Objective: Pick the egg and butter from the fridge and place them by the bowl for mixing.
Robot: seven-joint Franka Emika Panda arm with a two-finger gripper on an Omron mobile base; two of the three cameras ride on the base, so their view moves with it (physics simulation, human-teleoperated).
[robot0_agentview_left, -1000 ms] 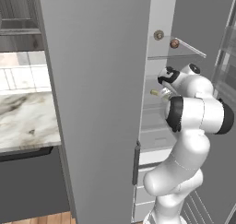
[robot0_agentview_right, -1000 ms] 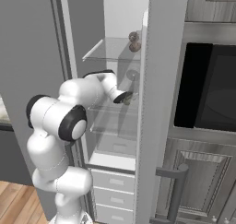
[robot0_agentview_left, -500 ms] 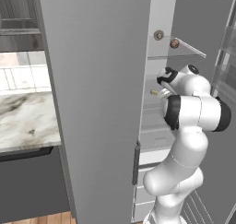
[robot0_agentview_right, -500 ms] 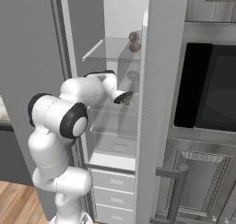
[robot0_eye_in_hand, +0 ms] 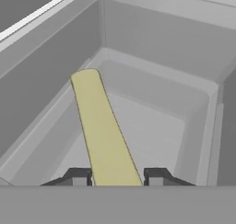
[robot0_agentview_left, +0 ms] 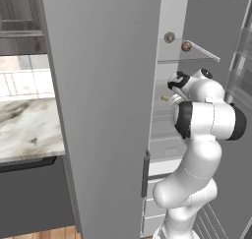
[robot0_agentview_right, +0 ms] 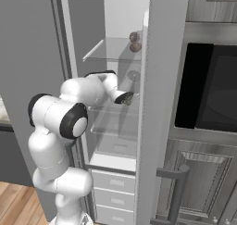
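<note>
My gripper [robot0_eye_in_hand: 117, 176] reaches into the open fridge [robot0_agentview_right: 111, 15], and in the hand view its two dark fingertips [robot0_eye_in_hand: 77, 176] stand one on each side of the butter [robot0_eye_in_hand: 103, 131], close against the stick's near end; whether they press it I cannot tell. The butter is a slim pale yellow-green stick whose long axis runs away from my hand, from between the fingertips at the bottom of the hand view up and slightly to the left, its rounded far end pointing toward the back corner of a light grey compartment [robot0_eye_in_hand: 193, 121]. In the left base view my gripper [robot0_agentview_left: 172, 89] sits at mid-height inside the fridge, with the butter [robot0_agentview_left: 167, 99] showing as a small pale piece just beside it. In the right base view my gripper [robot0_agentview_right: 126, 98] lies below the clear glass shelf [robot0_agentview_right: 109, 53], close to the inner face of the open door [robot0_agentview_right: 157, 103]. The egg [robot0_agentview_left: 186, 46], small and reddish-brown, rests on that upper shelf, just beside a second round, brownish item [robot0_agentview_left: 169, 37]. A marble counter [robot0_agentview_left: 24, 130] lies to the left of the fridge and a dark oven [robot0_agentview_right: 213, 94] to its right
</note>
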